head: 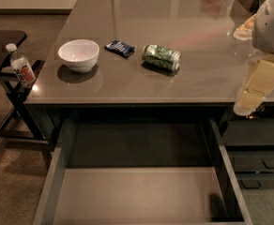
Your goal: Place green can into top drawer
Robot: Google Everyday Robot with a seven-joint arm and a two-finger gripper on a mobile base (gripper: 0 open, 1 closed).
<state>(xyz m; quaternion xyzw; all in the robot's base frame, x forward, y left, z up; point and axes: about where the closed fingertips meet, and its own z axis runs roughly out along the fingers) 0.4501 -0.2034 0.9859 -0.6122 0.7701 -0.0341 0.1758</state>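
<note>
The green can point(161, 57) lies on its side on the grey table point(193, 36), right of centre. The top drawer point(137, 191) is pulled open below the table's front edge, and nothing shows on its flat grey bottom. My gripper point(250, 95) hangs at the table's right front corner, pointing down. It is well to the right of the can and apart from it. It holds nothing that I can see.
A white bowl point(79, 55) and a small dark blue packet point(120, 48) lie left of the can. A clear bottle with an orange label point(21, 68) stands on a dark side stand at the left. Small dark drawers point(263, 163) are at the lower right.
</note>
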